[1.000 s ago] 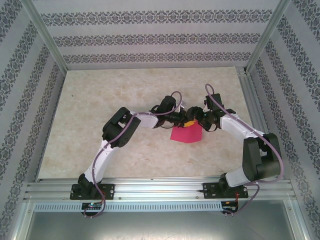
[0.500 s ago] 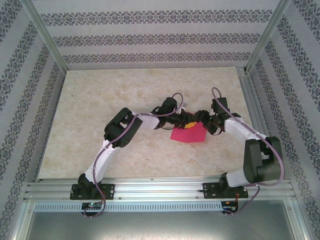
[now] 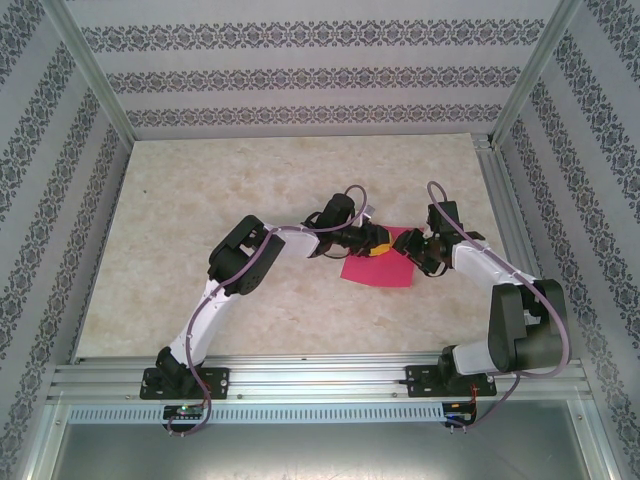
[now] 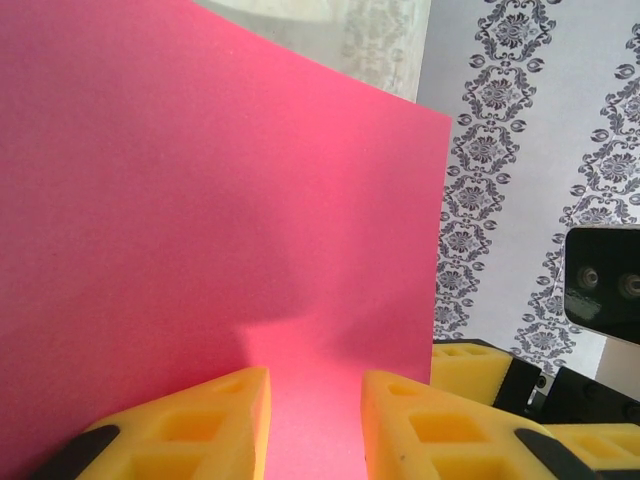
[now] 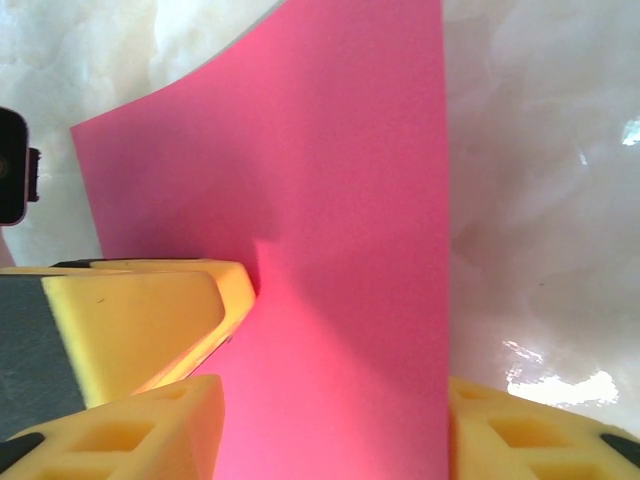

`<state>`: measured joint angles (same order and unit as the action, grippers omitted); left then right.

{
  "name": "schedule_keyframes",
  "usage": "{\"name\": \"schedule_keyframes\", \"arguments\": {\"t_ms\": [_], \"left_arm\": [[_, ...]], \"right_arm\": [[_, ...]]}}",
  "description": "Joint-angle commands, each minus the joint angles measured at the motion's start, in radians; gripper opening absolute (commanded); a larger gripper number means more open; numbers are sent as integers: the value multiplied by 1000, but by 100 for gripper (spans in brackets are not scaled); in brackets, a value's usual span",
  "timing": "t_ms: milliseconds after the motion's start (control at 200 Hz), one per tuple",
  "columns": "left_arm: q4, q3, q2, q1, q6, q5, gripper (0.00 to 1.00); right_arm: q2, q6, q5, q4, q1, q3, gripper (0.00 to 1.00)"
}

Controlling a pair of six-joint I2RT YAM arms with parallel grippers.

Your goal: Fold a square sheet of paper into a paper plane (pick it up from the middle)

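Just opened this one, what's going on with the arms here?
The left gripper and right gripper meet over the pink sheet in the middle of the table. The sheet, partly raised, runs between the left gripper's fingers; it is not pinched. The right gripper's jaws stand apart around one edge of the sheet. No crease shows yet.

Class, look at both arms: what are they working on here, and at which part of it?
The left gripper has its fingers apart at the sheet of paper near its far edge. The right gripper has its jaws astride the sheet's right edge, not yet shut.
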<state>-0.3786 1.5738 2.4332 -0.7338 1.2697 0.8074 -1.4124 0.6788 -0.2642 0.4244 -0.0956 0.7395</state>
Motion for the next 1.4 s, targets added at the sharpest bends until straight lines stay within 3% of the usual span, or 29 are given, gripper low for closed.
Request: {"name": "schedule_keyframes", "arguments": {"t_ms": [0,70,175,270,624,774,824,1024,1119,1394], "left_arm": [[-34,20,-31,-6,14,30,31],[-82,12,-24,-10,44,46,31],[27,44,-7,-13,-5,59,30],[3,14,-5,-11,21,35,27],[237,68,-8,-12,-107,-20,27],[174,45,-14,-12,-86,0,27],[178,59,-15,-12,-87,9,28],[170,60,-15,-12,-74,-3,28],[191,61,-31,-11,-92,-21,28],[186,30,-88,21,-106,-64,29]], "right_arm": [[14,-17,34,12,6,3,51],[21,-15,20,9,6,8,50],[41,2,-1,-15,6,2,48],[59,8,-22,-34,6,-4,43],[48,24,-19,-59,8,-33,45],[7,-10,60,23,2,-1,48],[7,-9,63,16,2,-8,44],[68,33,-50,-78,-4,-28,37],[91,31,-29,-57,-4,-19,35],[77,24,-95,-96,-34,3,43]]}}
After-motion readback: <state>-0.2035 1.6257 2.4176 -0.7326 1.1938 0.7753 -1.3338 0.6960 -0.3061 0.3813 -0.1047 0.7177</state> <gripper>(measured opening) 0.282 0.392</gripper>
